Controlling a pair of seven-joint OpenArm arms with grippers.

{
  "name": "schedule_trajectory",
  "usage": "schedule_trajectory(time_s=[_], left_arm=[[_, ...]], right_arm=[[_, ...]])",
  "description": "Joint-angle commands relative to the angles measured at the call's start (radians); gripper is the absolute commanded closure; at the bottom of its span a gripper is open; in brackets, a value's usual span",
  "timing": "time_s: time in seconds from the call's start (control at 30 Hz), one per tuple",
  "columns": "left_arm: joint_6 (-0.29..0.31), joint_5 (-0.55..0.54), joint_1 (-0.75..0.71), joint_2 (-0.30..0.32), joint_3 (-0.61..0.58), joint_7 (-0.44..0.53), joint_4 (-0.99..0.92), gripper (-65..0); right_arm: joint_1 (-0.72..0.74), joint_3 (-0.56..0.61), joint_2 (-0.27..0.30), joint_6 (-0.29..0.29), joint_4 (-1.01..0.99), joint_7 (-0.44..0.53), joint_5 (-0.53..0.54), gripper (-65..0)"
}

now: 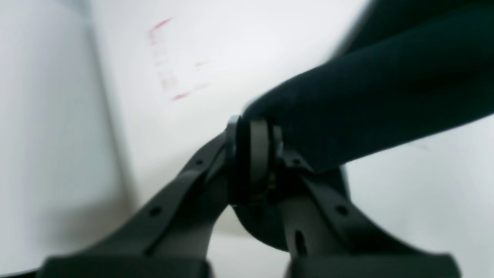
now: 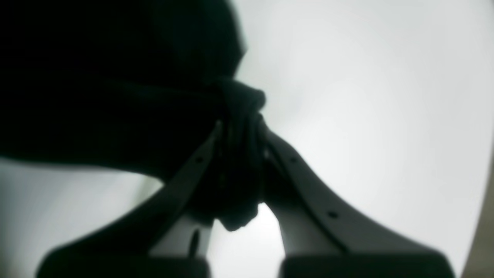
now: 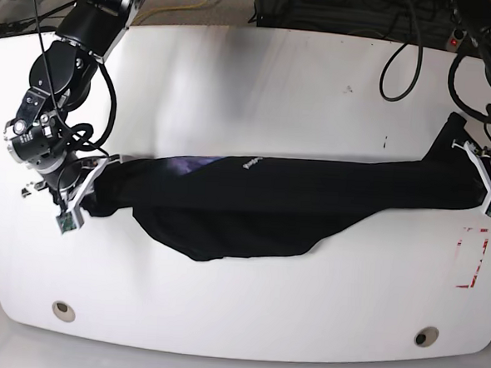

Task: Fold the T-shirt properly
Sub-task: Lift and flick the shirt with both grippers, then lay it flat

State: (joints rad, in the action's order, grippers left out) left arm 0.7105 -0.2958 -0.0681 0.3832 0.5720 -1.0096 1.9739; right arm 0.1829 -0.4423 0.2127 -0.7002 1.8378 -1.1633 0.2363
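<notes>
Base view, left side: right gripper has its jaws closed tight on a bunched end of the black T-shirt, the wad of cloth pinched between them in the right wrist view. The T-shirt stretches as a long band across the middle of the white table, sagging toward the front edge. Right side: left gripper jaws clamped on the other end, beside red markings.

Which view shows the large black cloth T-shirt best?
The base view: the large black cloth T-shirt appears whole, stretched between the right gripper and left gripper. Each wrist view shows only part of the dark cloth, pinched at shut fingertips.
</notes>
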Motion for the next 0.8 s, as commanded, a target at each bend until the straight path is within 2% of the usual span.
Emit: schedule_trajectory(time_s=[0.0,0.17,0.3,0.47,0.67,0.77], left_arm=[[-0.012,0.057,0.135,0.023,0.004,-0.073,0.017,0.0],[-0.012,0.120,0.344,0.023,-0.053,-0.162,0.015,0.0],[-0.012,0.143,0.466,0.030,-0.094,-0.185,0.015,0.0],[-0.012,0.139,0.603,0.132,-0.189,-0.186,0.015,0.0],[-0.012,0.139,0.749,0.194,-0.257,-0.185,0.014,0.0],[-0.012,0.139,0.762,0.202,-0.284,-0.185,0.014,0.0]], right_arm=[[0.122,0.004,0.032,0.002,-0.007,-0.005,0.004,0.0],[0.303,0.090,0.073,0.002,-0.033,-0.025,0.004,0.0],[0.422,0.144,0.101,0.002,-0.068,-0.027,0.002,0.0],[0.591,0.239,0.155,0.002,-0.099,-0.027,0.002,0.0],[0.722,0.314,0.221,0.002,-0.091,-0.033,0.004,0.0],[0.729,0.328,0.235,0.002,-0.089,-0.057,0.010,0.0]])
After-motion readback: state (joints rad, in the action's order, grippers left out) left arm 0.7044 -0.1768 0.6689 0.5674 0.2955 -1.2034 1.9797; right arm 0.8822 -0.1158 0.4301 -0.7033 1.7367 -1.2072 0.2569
